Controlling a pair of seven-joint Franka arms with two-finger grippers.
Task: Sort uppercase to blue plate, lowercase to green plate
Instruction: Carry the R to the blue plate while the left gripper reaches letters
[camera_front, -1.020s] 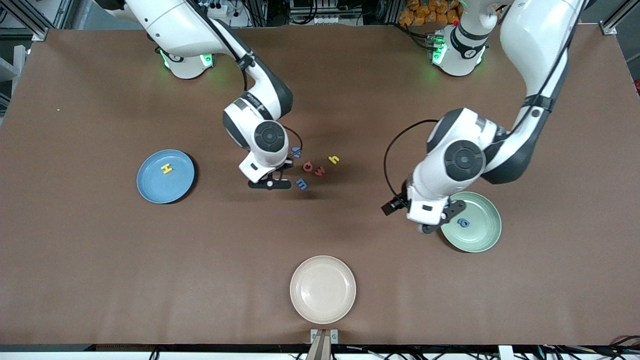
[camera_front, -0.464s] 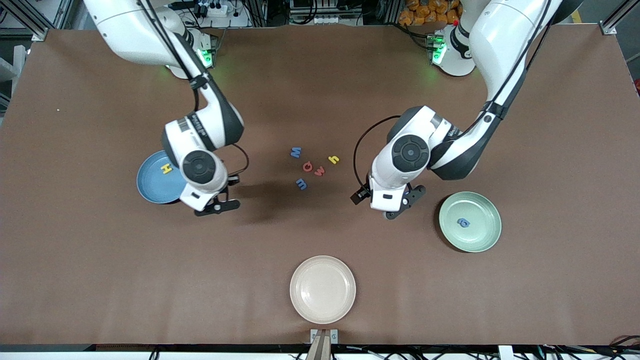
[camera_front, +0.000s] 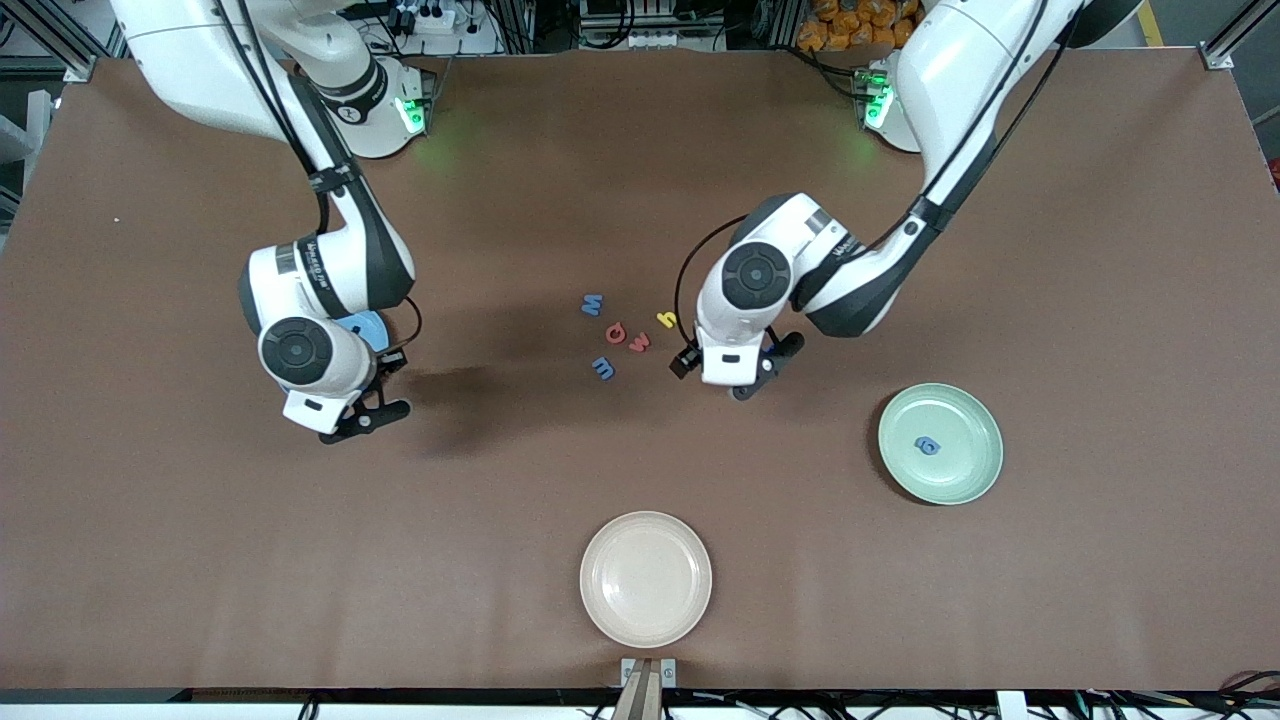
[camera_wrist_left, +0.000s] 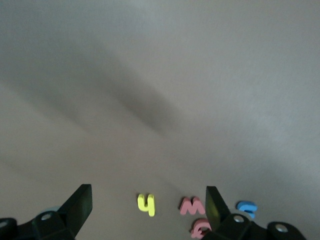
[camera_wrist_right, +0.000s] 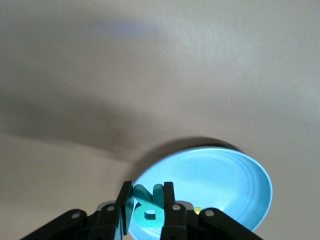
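My right gripper (camera_front: 368, 397) (camera_wrist_right: 147, 192) is shut on the teal-green uppercase R (camera_wrist_right: 148, 206), which hangs over the rim of the blue plate (camera_front: 373, 327) (camera_wrist_right: 220, 185). The right hand hides most of that plate in the front view. A sliver of the yellow H (camera_wrist_right: 198, 211) shows on it. My left gripper (camera_front: 765, 368) (camera_wrist_left: 147, 190) is open, well above the table beside the yellow lowercase h (camera_front: 668, 319) (camera_wrist_left: 146, 204). Next to that lie the red w (camera_front: 639, 343) (camera_wrist_left: 192, 205), red Q (camera_front: 616, 333), blue W (camera_front: 592, 304) and blue m (camera_front: 603, 368). The green plate (camera_front: 965, 480) holds a blue letter (camera_front: 928, 445).
A cream plate (camera_front: 645, 578) with nothing on it sits near the table's front edge, nearer to the camera than the letter cluster. The brown table (camera_front: 200, 550) stretches bare around the plates.
The right arm has carried the teal R from the letter cluster to over the blue plate. The left arm has swung from the green plate to beside the yellow h.
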